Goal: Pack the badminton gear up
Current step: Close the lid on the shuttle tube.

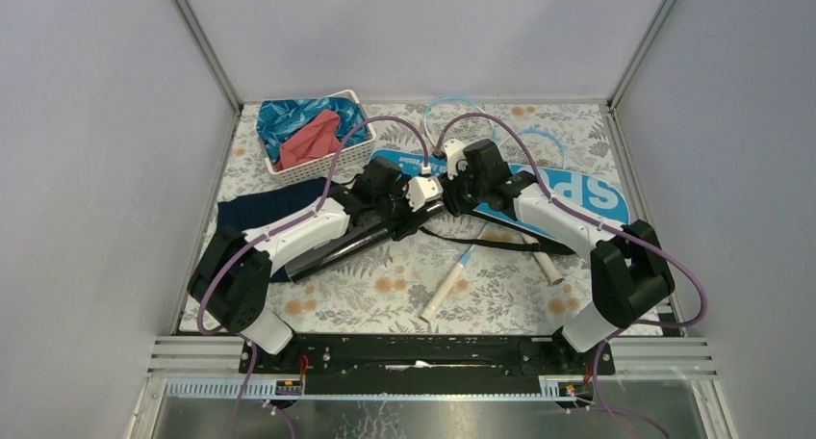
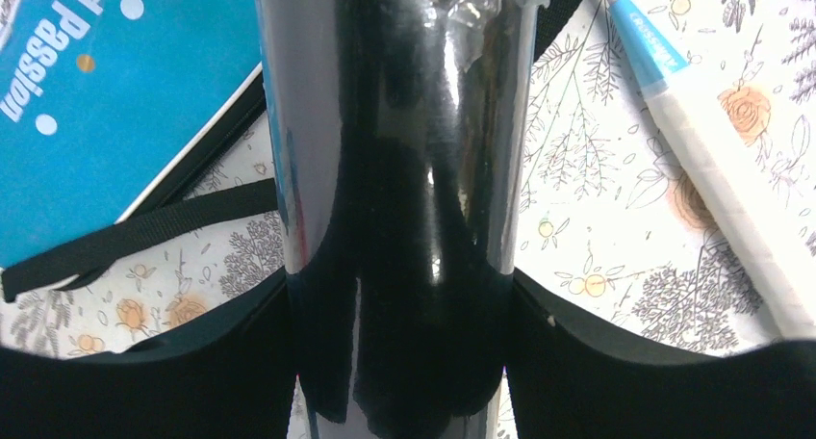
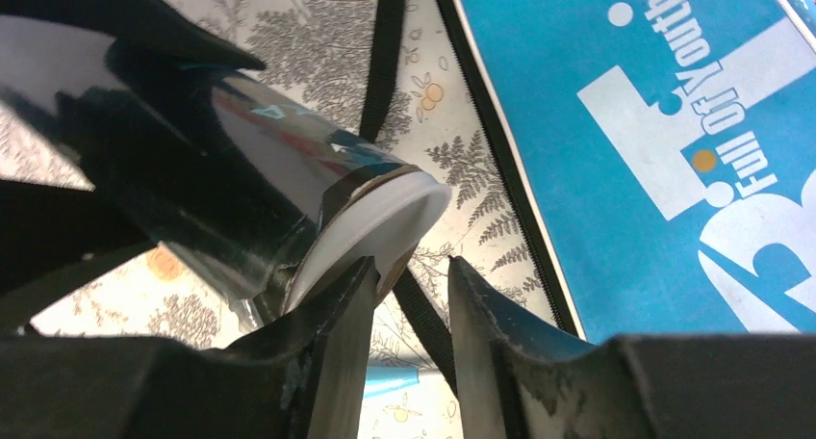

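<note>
left gripper [image 1: 393, 211] is clamped round the black tube [image 1: 332, 254], which slants from near-left up to far-right mid-scene, its white cap [image 3: 380, 218] ends just left of the right gripper [image 3: 409, 266], fingers parted on nothing, so right's the nearer arm for that end, blue bag [image 1: 589, 196] further right

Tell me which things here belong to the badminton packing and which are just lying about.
Job:
black tube
blue bag
middle racket
right racket

Lying about:
white basket
cloths inside it
navy cloth
</note>
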Action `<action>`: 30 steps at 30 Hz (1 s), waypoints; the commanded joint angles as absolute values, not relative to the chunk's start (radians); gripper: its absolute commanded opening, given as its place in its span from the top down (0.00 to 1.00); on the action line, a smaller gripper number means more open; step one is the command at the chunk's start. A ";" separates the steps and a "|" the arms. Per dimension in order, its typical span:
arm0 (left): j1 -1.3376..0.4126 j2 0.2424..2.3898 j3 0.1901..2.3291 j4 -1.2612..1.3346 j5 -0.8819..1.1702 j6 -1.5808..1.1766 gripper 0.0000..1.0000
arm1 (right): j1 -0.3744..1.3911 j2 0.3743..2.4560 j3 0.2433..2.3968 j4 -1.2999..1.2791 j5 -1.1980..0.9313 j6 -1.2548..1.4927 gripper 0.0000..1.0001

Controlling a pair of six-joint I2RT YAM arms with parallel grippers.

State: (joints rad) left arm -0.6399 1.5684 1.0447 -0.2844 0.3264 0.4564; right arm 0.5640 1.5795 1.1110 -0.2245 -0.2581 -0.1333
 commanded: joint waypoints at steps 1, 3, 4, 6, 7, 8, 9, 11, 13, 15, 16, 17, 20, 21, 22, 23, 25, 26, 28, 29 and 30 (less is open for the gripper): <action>-0.636 1.519 1.065 -0.089 0.413 0.582 1.00 | 0.577 1.509 1.127 -0.278 -0.533 -0.216 0.57; -0.622 1.519 1.067 -0.099 0.434 0.594 1.00 | 0.567 1.493 1.118 -0.286 -0.537 -0.234 0.56; -0.614 1.518 1.068 -0.101 0.449 0.599 1.00 | 0.560 1.485 1.113 -0.292 -0.537 -0.243 0.55; -0.593 1.513 1.065 -0.108 0.488 0.620 1.00 | 0.545 1.473 1.112 -0.318 -0.550 -0.275 0.55; -0.584 1.511 1.064 -0.114 0.504 0.637 1.00 | 0.535 1.466 1.112 -0.332 -0.561 -0.290 0.54; -0.579 1.511 1.063 -0.120 0.518 0.655 1.00 | 0.525 1.458 1.113 -0.345 -0.576 -0.306 0.53; -0.572 1.510 1.062 -0.132 0.534 0.678 1.00 | 0.517 1.451 1.116 -0.363 -0.586 -0.325 0.52; -0.559 1.507 1.064 -0.157 0.568 0.725 1.00 | 0.502 1.431 1.120 -0.390 -0.601 -0.355 0.49; -0.548 1.505 1.068 -0.195 0.611 0.774 1.00 | 0.494 1.413 1.128 -0.419 -0.606 -0.382 0.46; -0.540 1.507 1.079 -0.225 0.639 0.806 1.00 | 0.489 1.395 1.136 -0.445 -0.609 -0.403 0.44; -0.536 1.509 1.085 -0.237 0.650 0.816 1.00 | 0.488 1.389 1.139 -0.454 -0.609 -0.412 0.43; -0.533 1.509 1.089 -0.247 0.656 0.824 1.00 | 0.484 1.384 1.143 -0.467 -0.609 -0.420 0.43; -0.526 1.510 1.099 -0.273 0.673 0.842 1.00 | 0.480 1.370 1.154 -0.495 -0.593 -0.442 0.41; -0.524 1.511 1.100 -0.279 0.679 0.847 1.00 | 0.475 1.367 1.156 -0.505 -0.585 -0.454 0.40; -0.522 1.509 1.101 -0.285 0.686 0.851 1.00 | 0.469 1.363 1.159 -0.513 -0.584 -0.462 0.39; -0.519 1.509 1.101 -0.294 0.694 0.857 1.00 | 0.463 1.359 1.160 -0.518 -0.585 -0.468 0.39; -0.516 1.507 1.103 -0.310 0.709 0.870 1.00 | 0.457 1.355 1.166 -0.535 -0.586 -0.488 0.38; -0.514 1.507 1.106 -0.322 0.720 0.884 1.00 | 0.455 1.355 1.170 -0.540 -0.585 -0.496 0.37; -0.512 1.505 1.111 -0.359 0.748 0.926 1.00 | 0.448 1.355 1.182 -0.544 -0.583 -0.511 0.37; -0.511 1.503 1.113 -0.380 0.764 0.949 1.00 | 0.445 1.355 1.187 -0.545 -0.582 -0.514 0.37; -0.511 1.501 1.116 -0.402 0.779 0.971 1.00 | 0.439 1.355 1.193 -0.542 -0.581 -0.518 0.36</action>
